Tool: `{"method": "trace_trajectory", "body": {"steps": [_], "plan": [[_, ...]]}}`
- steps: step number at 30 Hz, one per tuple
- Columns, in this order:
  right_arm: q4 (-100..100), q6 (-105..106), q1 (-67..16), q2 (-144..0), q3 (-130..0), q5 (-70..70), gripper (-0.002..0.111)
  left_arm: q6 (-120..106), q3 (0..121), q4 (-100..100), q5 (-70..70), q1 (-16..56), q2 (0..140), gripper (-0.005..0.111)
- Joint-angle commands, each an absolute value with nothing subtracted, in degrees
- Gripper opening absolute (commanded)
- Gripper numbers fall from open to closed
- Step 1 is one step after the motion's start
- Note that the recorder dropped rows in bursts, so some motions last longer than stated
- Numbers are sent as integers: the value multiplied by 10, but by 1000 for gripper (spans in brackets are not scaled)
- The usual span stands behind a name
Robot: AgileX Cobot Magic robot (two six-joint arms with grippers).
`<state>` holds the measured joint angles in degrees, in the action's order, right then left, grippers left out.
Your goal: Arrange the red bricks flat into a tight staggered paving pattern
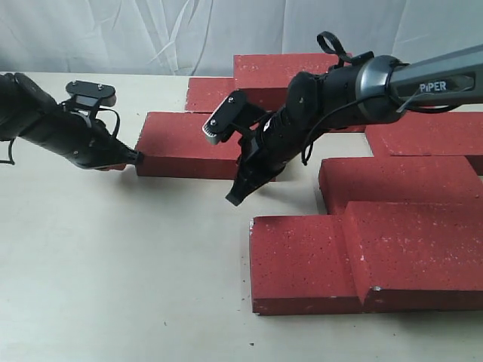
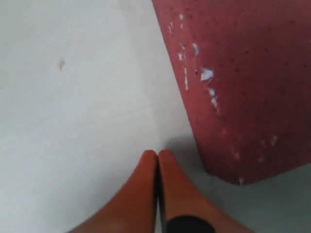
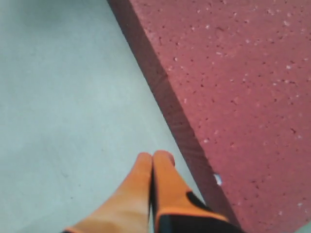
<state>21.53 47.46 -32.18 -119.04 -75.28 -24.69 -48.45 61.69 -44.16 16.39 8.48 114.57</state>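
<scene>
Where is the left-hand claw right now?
In the exterior view, the left gripper sits low on the left, shut, beside the left end of the nearest red brick.

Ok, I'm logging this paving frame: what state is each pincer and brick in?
loose brick: flat, apart from the front bricks.
front bricks: flat, side by side, one looks slightly higher.
back bricks: flat, partly hidden.
left pincer: shut, empty, by the loose brick's corner.
right pincer: shut, empty, beside a brick's edge.
</scene>
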Motion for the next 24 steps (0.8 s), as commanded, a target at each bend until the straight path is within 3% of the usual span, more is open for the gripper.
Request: {"method": "trace_trajectory", "body": {"steps": [1,24], "plan": [[209,476,-320,-1189,-753,-227,-1,-490,630,-457,153,100,1153,0],[215,462,-293,-1195,-753,-210,-1,-527,630,-491,128,132,1153,0]]}}
